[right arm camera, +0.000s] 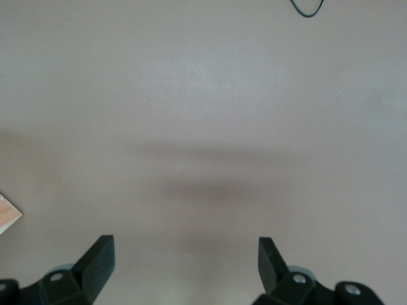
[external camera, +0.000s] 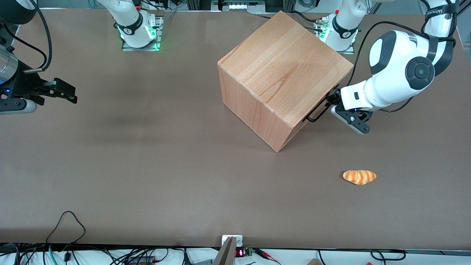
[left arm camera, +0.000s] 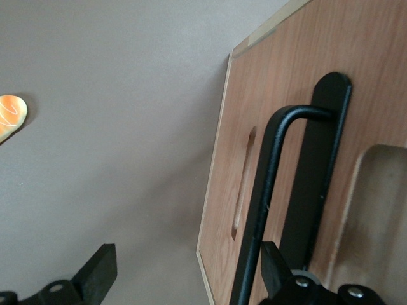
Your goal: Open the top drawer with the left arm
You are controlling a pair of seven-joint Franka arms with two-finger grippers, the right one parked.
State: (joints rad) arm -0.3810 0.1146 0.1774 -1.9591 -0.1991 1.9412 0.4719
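Note:
The big wooden cube (external camera: 283, 73) stands on the brown table. Its front faces the working arm, so in the front view only the top drawer's black wire handle (external camera: 315, 113) sticks out past the cube's right-hand edge. In the left wrist view the flat wooden drawer front (left arm camera: 286, 70) looks shut flush with the cube. The handle (left arm camera: 267, 203) runs in front of it on a black mounting strip. My left gripper (external camera: 330, 103) is open right at the handle. The handle bar lies between the fingers (left arm camera: 184, 276), close to one fingertip (left arm camera: 273, 270). The other fingertip (left arm camera: 98, 270) is over bare table.
An orange-striped bread roll (external camera: 359, 177) lies on the table nearer the front camera than the gripper; it also shows in the left wrist view (left arm camera: 9, 117). The left arm's white elbow (external camera: 401, 70) hangs beside the cube. Cables run along the table's near edge.

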